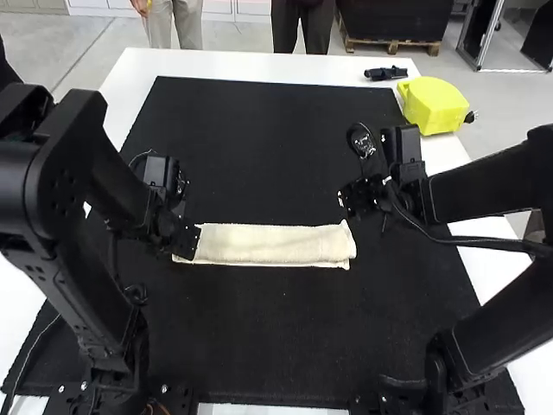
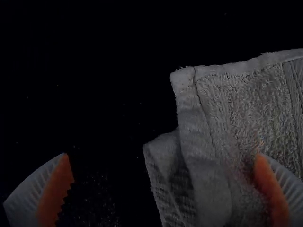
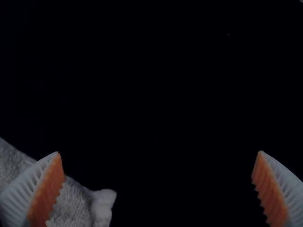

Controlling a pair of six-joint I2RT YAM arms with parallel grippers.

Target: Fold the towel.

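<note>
floor: pale grey, seams visible (image 1: 52, 39), upper left | white cabinet fronts (image 1: 246, 7), top edge | wooden pallet (image 1: 393, 45) under dark block (image 1: 389, 19), upper right | metal-framed dark panel (image 1: 540, 39), far upper right | white table (image 1: 143, 65), black mat (image 1: 276, 104) | light: bright high view, dim wrist views

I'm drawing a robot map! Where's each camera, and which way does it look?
High view: above and behind, looking forward and down at the towel; left arm and right arm show.
Left wrist view: on that arm's wrist, facing a towel end; left gripper shows, open.
Right wrist view: on that arm's wrist, facing a towel corner; right gripper shows, open.
Both wrist views share the towel.
</note>
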